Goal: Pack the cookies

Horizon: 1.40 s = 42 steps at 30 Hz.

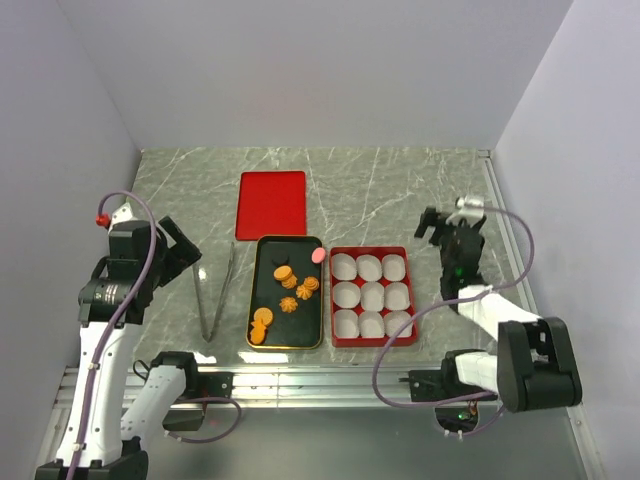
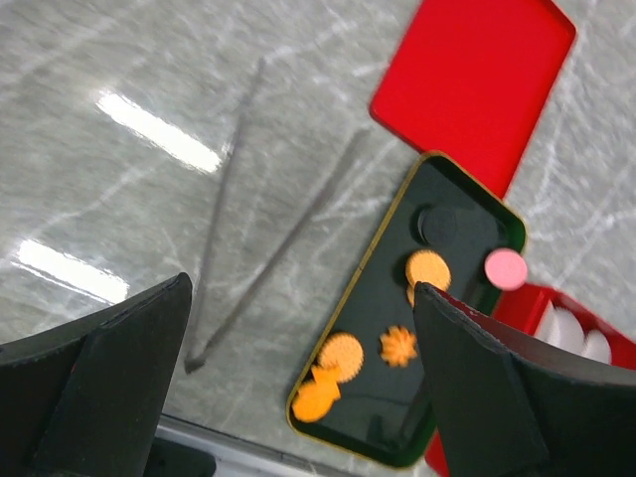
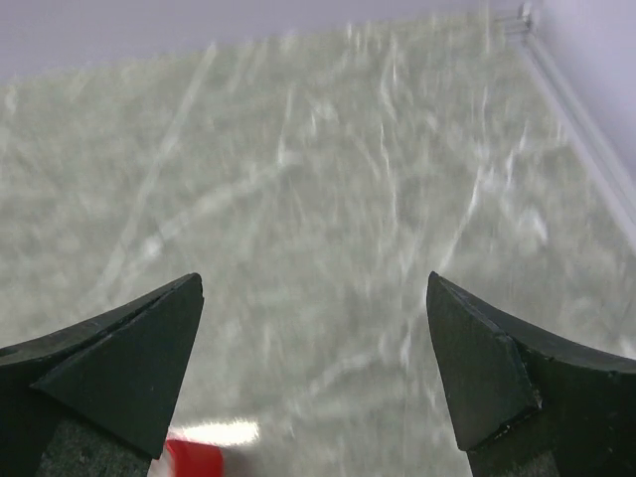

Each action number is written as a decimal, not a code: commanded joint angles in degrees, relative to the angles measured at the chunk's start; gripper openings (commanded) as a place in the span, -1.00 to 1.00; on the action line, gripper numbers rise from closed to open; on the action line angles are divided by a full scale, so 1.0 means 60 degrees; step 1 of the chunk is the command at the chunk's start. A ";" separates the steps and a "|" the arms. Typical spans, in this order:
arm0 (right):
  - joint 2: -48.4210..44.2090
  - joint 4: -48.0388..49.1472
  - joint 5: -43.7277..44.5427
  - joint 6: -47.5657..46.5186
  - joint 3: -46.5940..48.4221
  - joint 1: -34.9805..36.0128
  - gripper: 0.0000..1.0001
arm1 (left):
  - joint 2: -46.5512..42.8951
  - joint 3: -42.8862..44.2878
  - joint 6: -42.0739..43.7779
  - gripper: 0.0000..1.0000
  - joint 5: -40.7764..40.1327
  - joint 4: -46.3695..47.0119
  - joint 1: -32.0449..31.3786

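Observation:
The cookies (image 1: 285,292) lie on a black gold-rimmed tray (image 1: 303,330): several orange rounds and flower shapes, a black one (image 1: 282,265) and a pink one (image 1: 318,256). The left wrist view shows an orange round (image 2: 341,353), a flower (image 2: 398,345), the pink one (image 2: 506,268) and a black one (image 2: 437,225). A red box (image 1: 372,249) with several white paper cups sits right of the tray. My left gripper (image 1: 190,248) is open and empty, raised left of the tray (image 2: 393,298). My right gripper (image 1: 430,225) is open and empty, above bare table beyond the box's far right corner.
Metal tongs (image 1: 215,290) lie on the marble table left of the tray, also in the left wrist view (image 2: 288,238). A flat red lid (image 1: 272,204) lies behind the tray. A corner of the red box (image 3: 194,459) shows in the right wrist view. Walls enclose the table.

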 commanded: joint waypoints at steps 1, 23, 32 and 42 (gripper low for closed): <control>-0.1007 -0.3277 0.0617 0.0675 0.1992 0.0112 0.99 | 0.0083 0.0018 0.0145 0.99 0.1013 -0.0307 -0.0036; -0.4334 -1.0902 -0.2386 0.8049 0.4470 -0.0005 1.00 | 0.2323 -0.0525 -0.0047 0.99 0.1015 -0.1407 -0.0475; -0.4288 -1.3393 -0.3235 0.8180 0.5687 0.0009 1.00 | 0.4682 -0.0392 -0.0266 0.99 -0.0330 -0.1099 -0.1954; -0.5140 -1.4551 -0.3236 0.7639 0.5920 0.0213 1.00 | 0.5588 -0.0731 0.0157 0.99 -0.0232 -0.0178 -0.1589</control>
